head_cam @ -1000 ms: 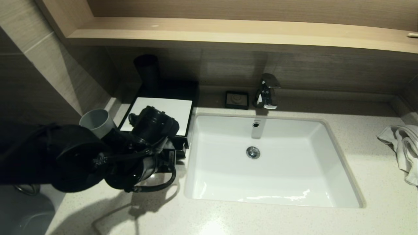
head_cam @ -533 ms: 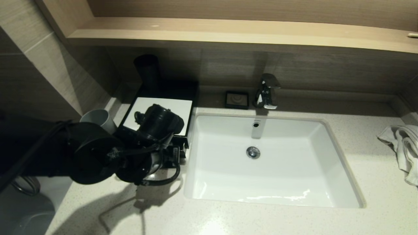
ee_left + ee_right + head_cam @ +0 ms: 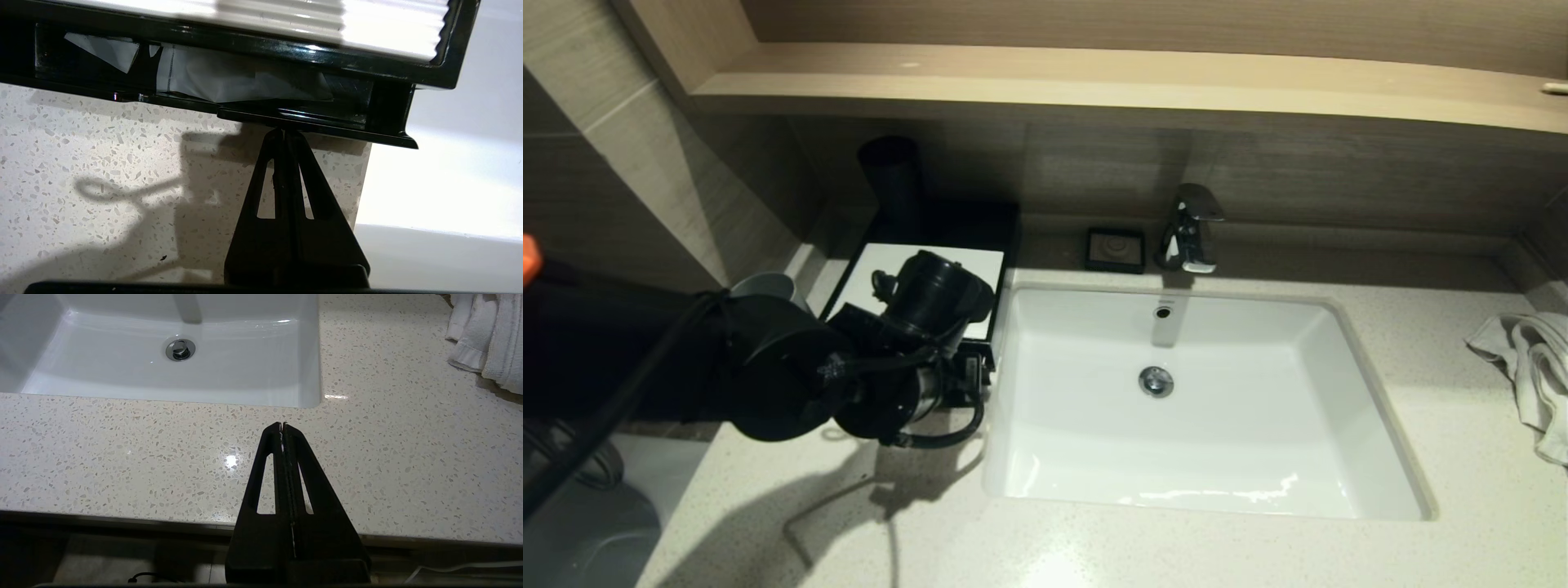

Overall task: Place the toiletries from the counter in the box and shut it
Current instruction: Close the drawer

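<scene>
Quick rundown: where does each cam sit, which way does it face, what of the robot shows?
Head: high, looking down on sink, black box; left arm shows.
Left wrist: behind shut left gripper, tips at the box's drawer.
Right wrist: behind shut right gripper, over counter.
Shared: the sink and towel in head and right wrist.

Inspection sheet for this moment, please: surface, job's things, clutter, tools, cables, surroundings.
Surface: speckled counter around a white sink.
Job's things: black box with white top, drawer slightly open, white packets inside.
Clutter: white towel, grey cup, black cylinder, soap dish.
Tools: left tool shut, tips at the drawer's front lip; right tool shut, hanging over the counter's front edge.
Cables: black cable looped at the left wrist.
Surroundings: faucet, wooden shelf.
</scene>
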Robot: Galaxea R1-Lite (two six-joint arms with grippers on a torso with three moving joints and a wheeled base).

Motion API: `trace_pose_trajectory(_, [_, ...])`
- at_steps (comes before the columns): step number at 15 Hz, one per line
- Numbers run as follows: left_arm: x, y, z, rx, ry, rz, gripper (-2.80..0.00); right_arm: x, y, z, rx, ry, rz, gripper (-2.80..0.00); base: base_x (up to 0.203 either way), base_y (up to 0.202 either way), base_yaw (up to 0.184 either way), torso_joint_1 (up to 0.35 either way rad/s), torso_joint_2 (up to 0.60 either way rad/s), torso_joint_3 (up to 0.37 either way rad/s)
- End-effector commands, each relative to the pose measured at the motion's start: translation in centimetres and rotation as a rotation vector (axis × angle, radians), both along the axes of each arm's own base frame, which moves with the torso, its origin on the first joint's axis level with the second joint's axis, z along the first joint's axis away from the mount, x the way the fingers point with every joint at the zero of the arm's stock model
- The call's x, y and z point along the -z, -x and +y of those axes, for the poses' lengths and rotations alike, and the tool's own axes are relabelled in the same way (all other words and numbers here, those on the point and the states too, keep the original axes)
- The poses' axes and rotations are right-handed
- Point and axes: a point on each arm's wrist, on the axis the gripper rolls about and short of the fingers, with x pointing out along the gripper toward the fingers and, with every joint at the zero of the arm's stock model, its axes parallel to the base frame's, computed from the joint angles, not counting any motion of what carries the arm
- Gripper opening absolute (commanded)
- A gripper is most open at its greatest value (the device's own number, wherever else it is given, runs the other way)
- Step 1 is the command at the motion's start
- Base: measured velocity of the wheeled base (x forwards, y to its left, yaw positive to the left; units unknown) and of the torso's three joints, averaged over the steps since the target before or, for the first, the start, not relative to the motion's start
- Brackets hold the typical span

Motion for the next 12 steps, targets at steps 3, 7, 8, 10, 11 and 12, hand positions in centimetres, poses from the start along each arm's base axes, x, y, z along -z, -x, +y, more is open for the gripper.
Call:
trace_pose_trajectory(3, [-0.4, -0.5, -0.2, -0.006, 0.011, -0.017, -2.8, 0.0, 0.0, 0.0, 0.001, 0.0, 0.0, -2.8, 0.0, 0.0, 0.0, 0.0, 0.0, 0.0])
trace_pose_trajectory(7, [-0.8, -0.9, -0.3, -0.012, 0.019, -0.029, -2.8, 0.0, 0.0, 0.0, 0.0, 0.0, 0.0, -2.8, 0.0, 0.0, 0.0, 0.0, 0.0, 0.0])
trace_pose_trajectory(8, [-0.9, -1.0, -0.3, -0.013, 0.021, -0.031, -2.8, 0.0, 0.0, 0.0, -0.001, 0.0, 0.0, -2.8, 0.0, 0.0, 0.0, 0.0, 0.0, 0.0])
trace_pose_trajectory(10, [-1.1, -1.2, -0.4, -0.014, 0.027, -0.041, -2.8, 0.0, 0.0, 0.0, -0.001, 0.0, 0.0, -2.8, 0.0, 0.0, 0.0, 0.0, 0.0, 0.0])
trace_pose_trajectory(11, [-1.2, -1.3, -0.4, -0.015, 0.03, -0.043, -2.8, 0.0, 0.0, 0.0, 0.001, 0.0, 0.0, -2.8, 0.0, 0.0, 0.0, 0.0, 0.0, 0.0])
trace_pose_trajectory(12, [-1.3, -1.5, -0.5, -0.016, 0.031, -0.047, -2.8, 0.0, 0.0, 0.0, 0.001, 0.0, 0.0, -2.8, 0.0, 0.0, 0.0, 0.0, 0.0, 0.0])
